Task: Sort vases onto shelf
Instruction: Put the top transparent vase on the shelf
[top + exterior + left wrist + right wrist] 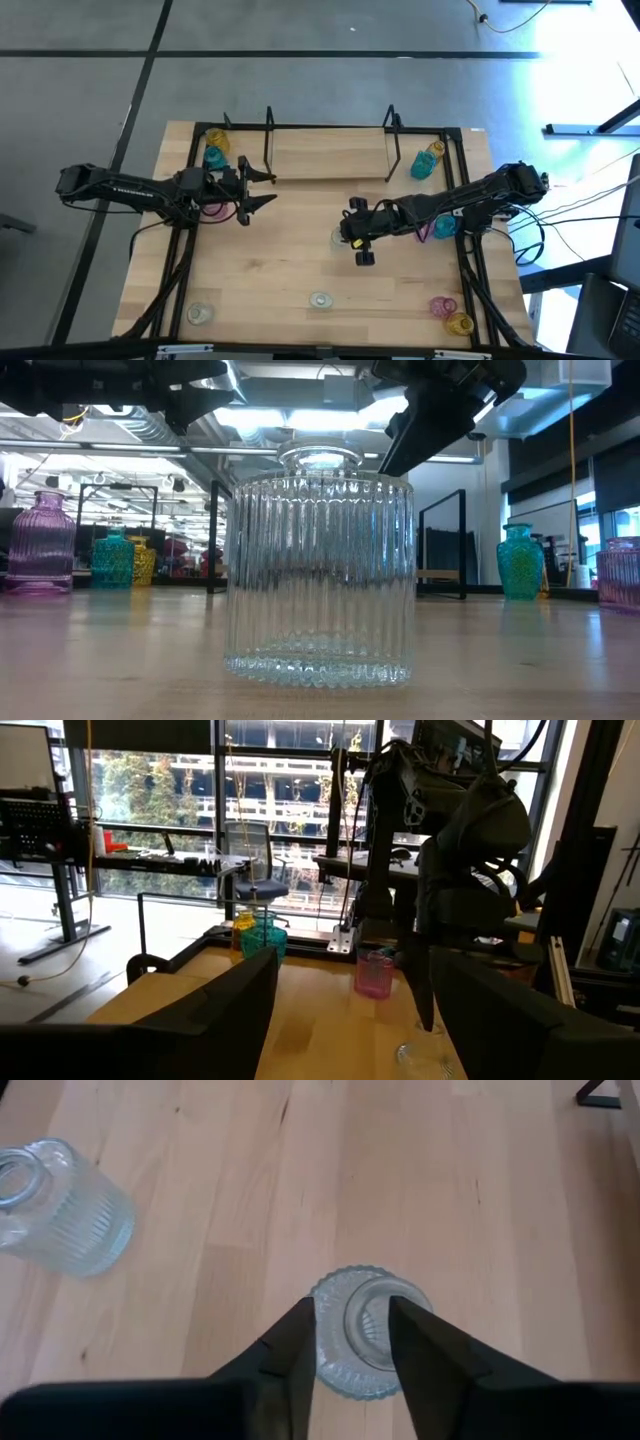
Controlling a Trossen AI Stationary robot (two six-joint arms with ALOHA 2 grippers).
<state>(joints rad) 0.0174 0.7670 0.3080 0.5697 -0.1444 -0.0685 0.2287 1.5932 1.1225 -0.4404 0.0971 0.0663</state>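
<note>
Glass is filling the near edge of the table: a clear ribbed vase [318,565] is standing upright at the front, and another clear one [200,313] is sitting off toward the front left corner. Further in, the right gripper [352,1342] is reaching down at a slant over a third clear vase [367,1328] near the middle of the table, its two fingers [296,1348] straddling the neck and narrowing on it; I cannot tell whether they are gripping yet. This looks like the pick-up step. Next, the fingers need to pinch the neck firmly, then lift straight up and carry the vase back to the shelf [330,155], which is lying along the far edge between its two black wire frames. Beside the right arm a pink vase and a teal vase [445,227] are waiting, with a yellow one [433,151] just beyond the shelf's right frame. The left gripper [262,188] is hovering with its fingers spread and empty, near the shelf's left end, close to a teal vase [214,157] in the far left corner.
</note>
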